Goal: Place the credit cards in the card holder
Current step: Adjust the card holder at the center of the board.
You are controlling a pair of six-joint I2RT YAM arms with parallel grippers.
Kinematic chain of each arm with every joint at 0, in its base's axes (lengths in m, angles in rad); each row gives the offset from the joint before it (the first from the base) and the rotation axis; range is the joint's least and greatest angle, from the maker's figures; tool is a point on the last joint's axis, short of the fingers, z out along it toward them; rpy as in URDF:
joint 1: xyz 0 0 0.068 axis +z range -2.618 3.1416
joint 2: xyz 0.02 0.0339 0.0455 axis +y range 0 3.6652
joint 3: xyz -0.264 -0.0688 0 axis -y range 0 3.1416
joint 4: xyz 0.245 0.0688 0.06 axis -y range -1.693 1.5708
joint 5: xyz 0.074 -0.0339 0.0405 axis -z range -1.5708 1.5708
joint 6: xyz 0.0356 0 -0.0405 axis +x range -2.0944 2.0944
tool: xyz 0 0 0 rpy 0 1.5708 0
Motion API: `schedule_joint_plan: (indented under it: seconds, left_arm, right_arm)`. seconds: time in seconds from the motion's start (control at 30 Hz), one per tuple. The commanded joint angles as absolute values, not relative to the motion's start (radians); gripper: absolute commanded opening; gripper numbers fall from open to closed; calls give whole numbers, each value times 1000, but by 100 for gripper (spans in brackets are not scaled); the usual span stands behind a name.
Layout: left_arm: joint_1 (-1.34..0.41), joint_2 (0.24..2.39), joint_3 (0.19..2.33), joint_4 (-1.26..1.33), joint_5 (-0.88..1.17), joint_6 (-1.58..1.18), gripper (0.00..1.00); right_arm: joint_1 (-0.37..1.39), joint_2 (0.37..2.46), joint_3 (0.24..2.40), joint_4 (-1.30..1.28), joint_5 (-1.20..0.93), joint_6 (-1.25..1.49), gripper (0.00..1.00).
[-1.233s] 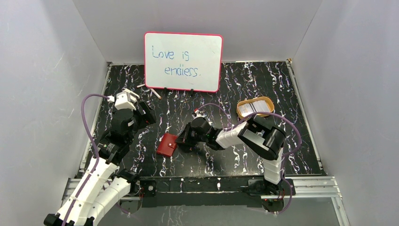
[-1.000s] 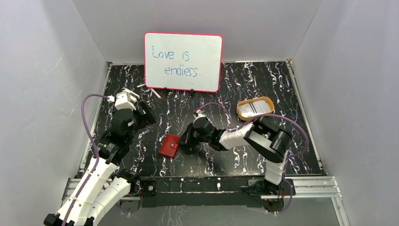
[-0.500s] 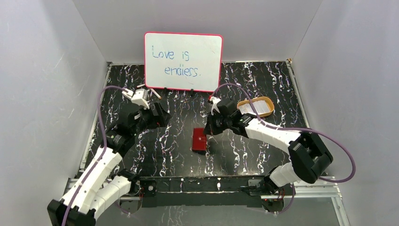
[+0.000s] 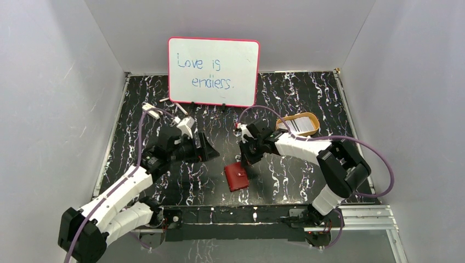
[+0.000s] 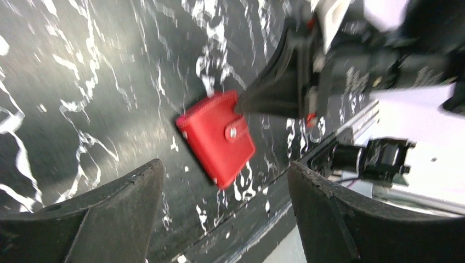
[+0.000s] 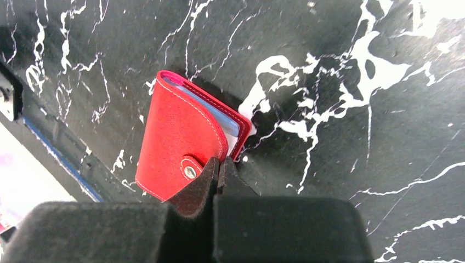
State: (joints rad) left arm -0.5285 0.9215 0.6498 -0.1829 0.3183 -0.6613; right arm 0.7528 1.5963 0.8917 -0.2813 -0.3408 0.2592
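The card holder [image 4: 237,176], a small red wallet with a snap tab, lies closed on the black marbled table near the front middle. My right gripper [image 4: 248,160] is shut, its fingertips [image 6: 211,178] pinched on the card holder's [image 6: 175,142] edge by the snap; a blue lining and a pale strip show between the covers. My left gripper [image 4: 211,152] is open and empty, hovering just left of the card holder [image 5: 216,137], with its fingers [image 5: 109,213] spread wide. Pale credit cards [image 4: 296,125] lie in the orange-rimmed tray [image 4: 282,120] at the back right.
A pink-framed whiteboard [image 4: 214,71] stands at the back middle, with small white sticks [image 4: 163,99] near its left foot. The table's front metal rail [image 4: 263,211] runs close below the card holder. Grey walls close in on three sides.
My right gripper dragged the card holder from the left-centre to the front middle. My left arm swung right and now hovers beside the card holder.
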Motion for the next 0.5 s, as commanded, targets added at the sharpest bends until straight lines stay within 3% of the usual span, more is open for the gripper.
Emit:
schedule_joint_plan:
  seconds: [0.0, 0.13, 0.23, 0.3, 0.37, 0.47]
  left_arm:
    - [-632, 924, 549, -102, 269, -792, 80]
    - [-693, 911, 502, -84, 182, -834, 79]
    - [-699, 886, 471, -80, 150, -848, 79]
    - [-699, 882, 464, -79, 138, -852, 79]
    - [-701, 888, 464, -79, 134, -853, 79]
    - [-708, 911, 467, -75, 131, -855, 79]
  right_arm:
    - [751, 1610, 956, -257, -271, 259, 0]
    - [754, 1591, 944, -262, -221, 273, 2]
    - [758, 1551, 932, -272, -190, 277, 29]
    - [762, 1520, 934, -293, -183, 278, 42]
    - [769, 1491, 947, -327, -161, 281, 50]
    - [812, 1433, 970, -379, -91, 281, 51]
